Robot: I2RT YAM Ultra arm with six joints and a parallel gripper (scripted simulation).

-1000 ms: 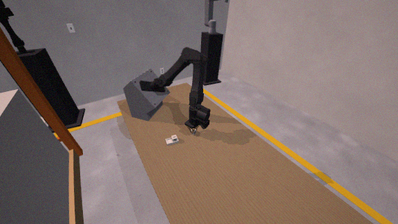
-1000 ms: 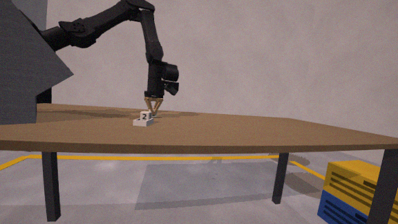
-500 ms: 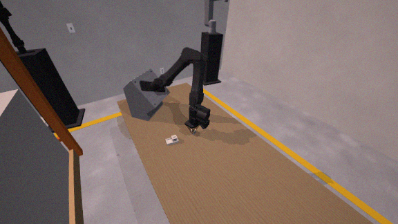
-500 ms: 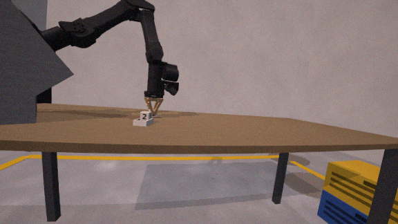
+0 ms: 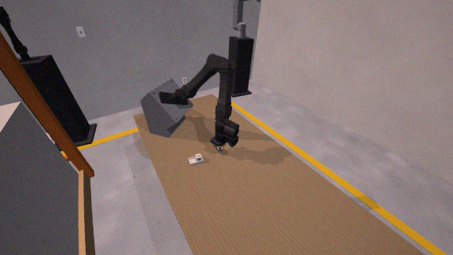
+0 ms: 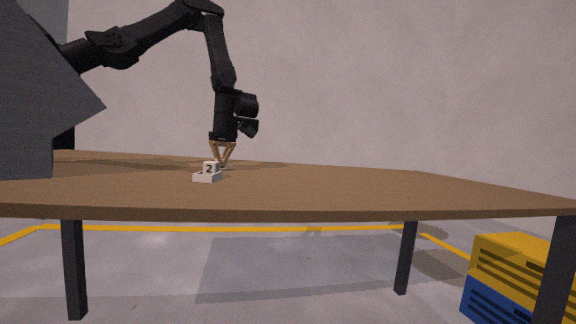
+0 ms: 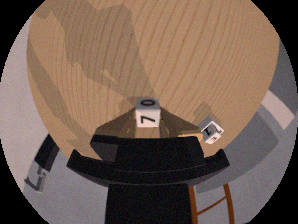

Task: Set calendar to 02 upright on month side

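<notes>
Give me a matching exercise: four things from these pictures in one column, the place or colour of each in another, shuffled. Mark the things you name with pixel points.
Things
1. Tray [image 5: 192, 161] [image 6: 202, 178] [image 7: 220, 131]
2. Cube showing a 2 [image 5: 198, 156] [image 6: 212, 168] [image 7: 213, 139]
3. Cube showing 7 and 0 [image 5: 219, 149] [image 6: 223, 165] [image 7: 148, 119]
4. Lower crate [image 6: 492, 300]

Places or colours
A. Between the fingers of the claw [image 5: 219, 149] [image 6: 222, 164] [image 7: 148, 112]
B. Blue
C. On the table [image 5: 255, 205] [image 6: 300, 195] [image 7: 175, 40]
D. In the tray

Right pairs: 1-C, 2-D, 3-A, 4-B

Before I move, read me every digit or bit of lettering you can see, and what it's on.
"0" and "7": cube at the claw.
"2": cube in the tray.
Wrist view, tray cube's marks: too small to read surely.
</notes>
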